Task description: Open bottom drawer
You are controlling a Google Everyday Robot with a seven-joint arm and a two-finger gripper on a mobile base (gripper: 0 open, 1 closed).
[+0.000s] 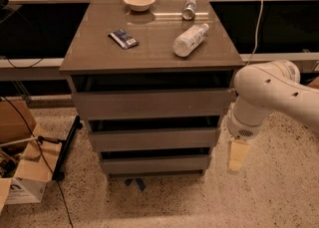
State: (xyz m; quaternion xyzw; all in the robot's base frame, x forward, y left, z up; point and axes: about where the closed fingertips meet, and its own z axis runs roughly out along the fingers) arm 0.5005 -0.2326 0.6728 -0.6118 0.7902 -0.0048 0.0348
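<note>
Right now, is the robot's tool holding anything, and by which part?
Nothing is held. The tool hangs free to the right of the bottom drawer, apart from it.
</note>
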